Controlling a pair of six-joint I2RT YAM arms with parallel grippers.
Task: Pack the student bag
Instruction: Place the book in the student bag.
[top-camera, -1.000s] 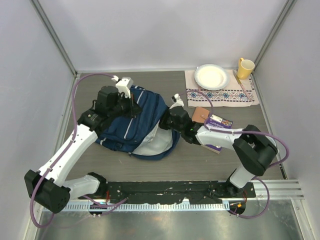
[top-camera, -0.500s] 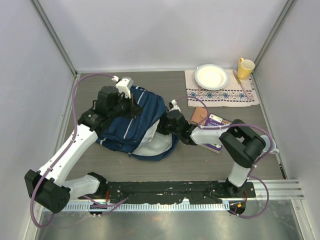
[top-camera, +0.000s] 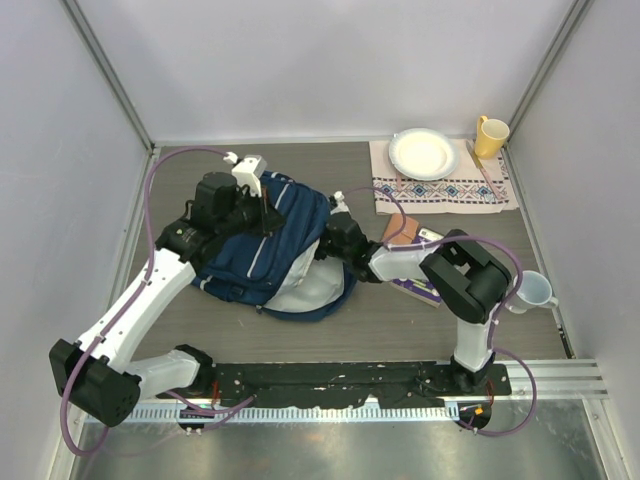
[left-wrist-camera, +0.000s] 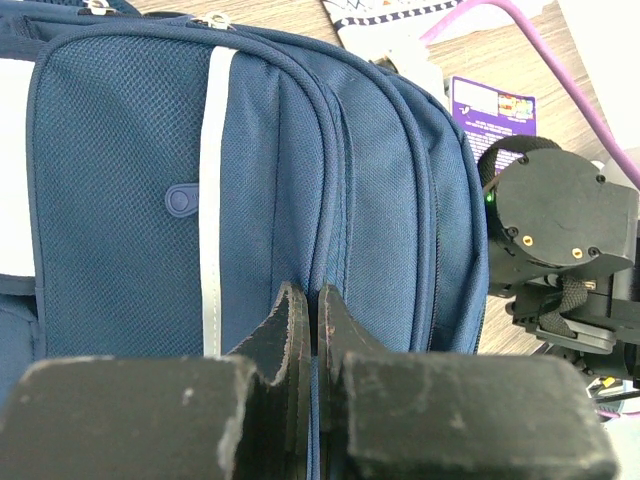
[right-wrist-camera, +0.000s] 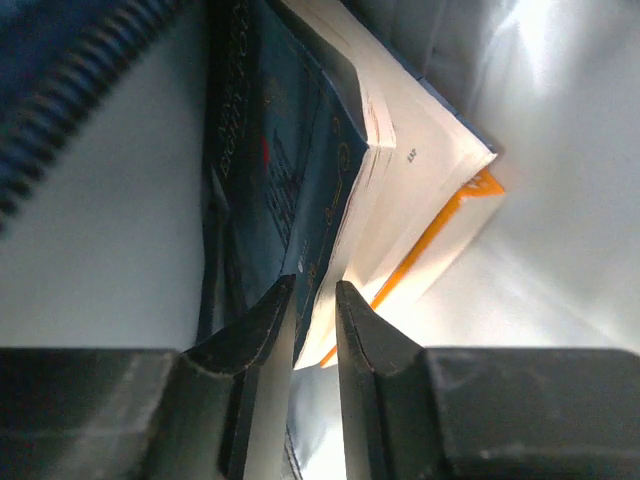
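I log: student bag (top-camera: 270, 250) on the desk (top-camera: 330, 335), left of centre, left tool (left-wrist-camera: 308, 310) pinching its seam; only the right wrist view shows the right tool (right-wrist-camera: 305, 295) inside, narrowly parted at the corner of a blue book (right-wrist-camera: 300, 170), whether gripping I cannot tell.

The student bag (left-wrist-camera: 120, 200) is navy woven cloth, coarse and matt — its lining (right-wrist-camera: 80, 250) smoother, pale grey, slightly shiny. The book (right-wrist-camera: 300, 170) has a glossy cover and matt paper pages. My left hand (left-wrist-camera: 309, 297) is scuffed black plastic.
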